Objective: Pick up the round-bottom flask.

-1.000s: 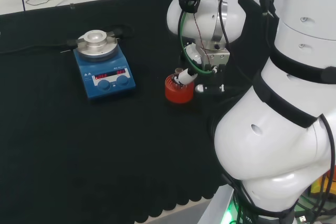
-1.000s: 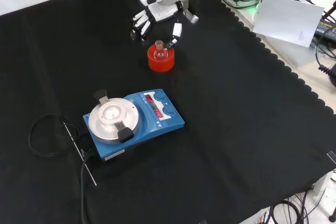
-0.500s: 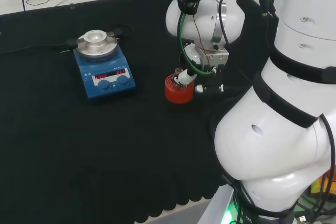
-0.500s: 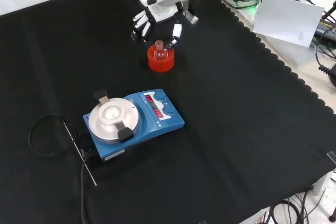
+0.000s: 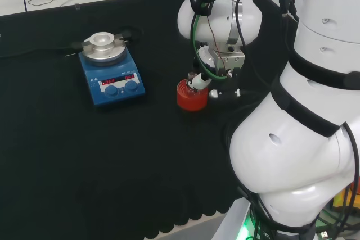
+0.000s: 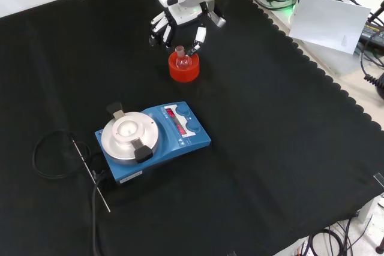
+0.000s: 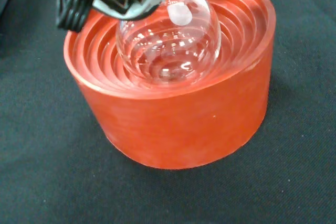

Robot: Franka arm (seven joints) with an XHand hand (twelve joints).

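A black cloth point(image 6: 270, 148) covers the bench. A blue hotplate stirrer point(image 6: 153, 141) with a round metal top stands in the foreground of the front view, its black cable point(image 6: 51, 160) looping off to the left. Well apart from it, farther off, a red ribbed stand point(image 6: 183, 67) holds the clear round-bottom flask point(image 6: 182, 59), upright in the ribbed hollow. The hand point(image 6: 180, 19) hovers just above, fingers point(image 6: 161, 28) spread to both sides of the flask's neck, not closed on it. In the head view the arm's white links point(image 5: 292, 111) cover the bench's right side, and the flask is hard to make out.
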